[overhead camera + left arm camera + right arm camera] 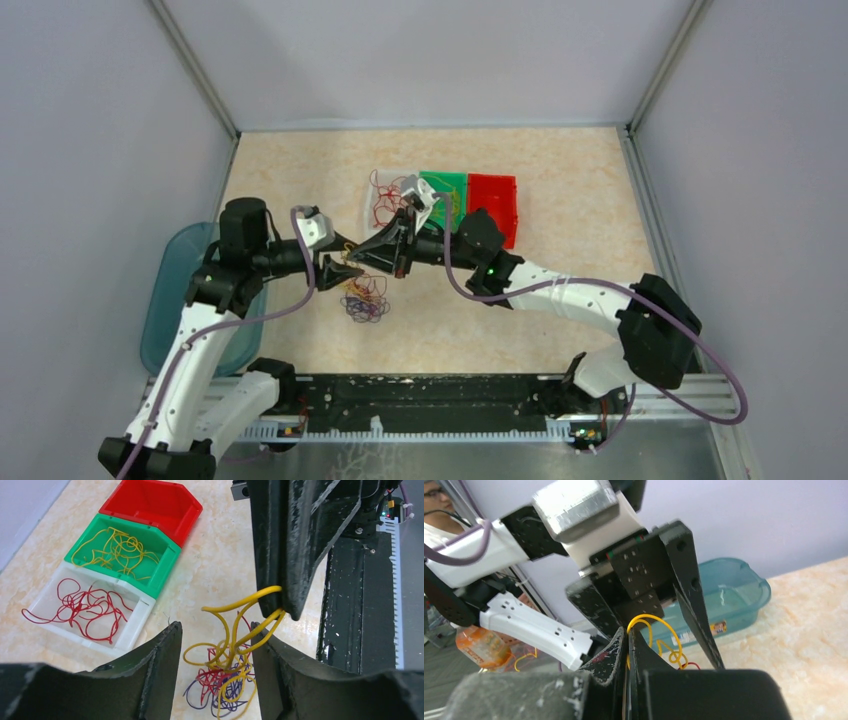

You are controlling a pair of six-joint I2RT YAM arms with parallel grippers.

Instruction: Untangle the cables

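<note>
A tangle of thin red, yellow and dark purple cables lies on the table; it also shows in the left wrist view. My right gripper is shut on a yellow cable and holds it up above the pile; the cable loops beyond the fingertips. My left gripper is open, its jaws on either side of the hanging yellow cable, above the pile. In the top view the two grippers meet, the left gripper beside the right gripper.
Three bins stand side by side: a white bin with red cables, a green bin with yellow cables, a red bin with nothing in it. A teal tub stands at the left edge. Grey walls surround the table.
</note>
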